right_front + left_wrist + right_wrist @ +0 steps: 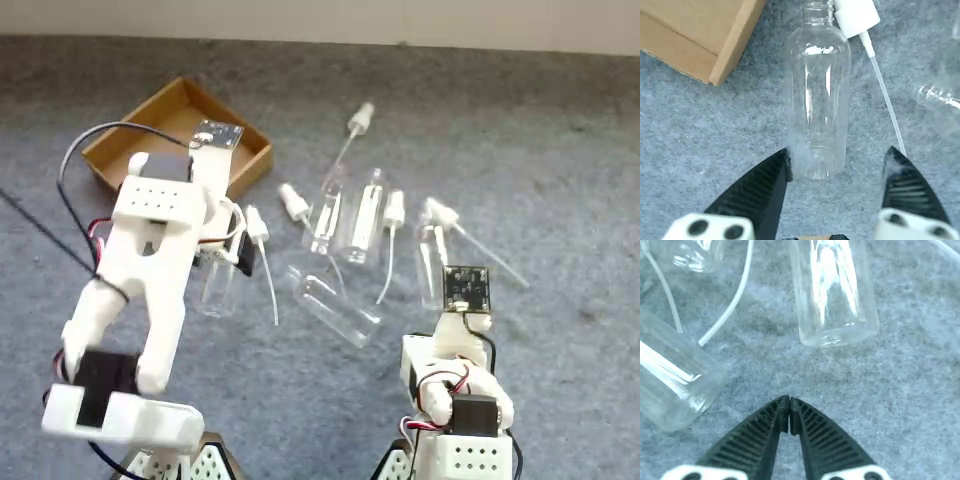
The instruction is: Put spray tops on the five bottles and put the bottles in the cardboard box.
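Bottles (326, 215) of clear plastic, five in all, lie on their sides on the grey bench (560, 150), all of them outside the box (180, 140). You have the box at the far left, open side up, partly under your left arm. Five white spray tops (393, 210), each trailing a long thin tube, lie loose among the bottles.

Your left claw (838, 159) is spread wide, its black fingers on either side of the base of the leftmost bottle (817, 100). One finger sits very close to the wall of that bottle; you cannot tell whether it touches. The bottle is see-through, round at the shoulder and flat at the base, with bright glints running along its side. Its open neck points away from the claw. A spray top (855, 15) lies just beside that neck, and its tube runs down alongside the bottle toward the other finger. A corner of the box lies near the bottle's shoulder.

Your right claw (790, 415) is closed tight on nothing, its ribbed fingers meeting over bare bench. Just ahead of it is the flat base of the rightmost bottle (835, 290), apart from the fingertips. A slanted bottle (675, 385) lies off to one side of the claw, and a tube (730, 305) curves across the bench between these two bottles.

From above, two more bottles lie side by side in the middle of the bench.
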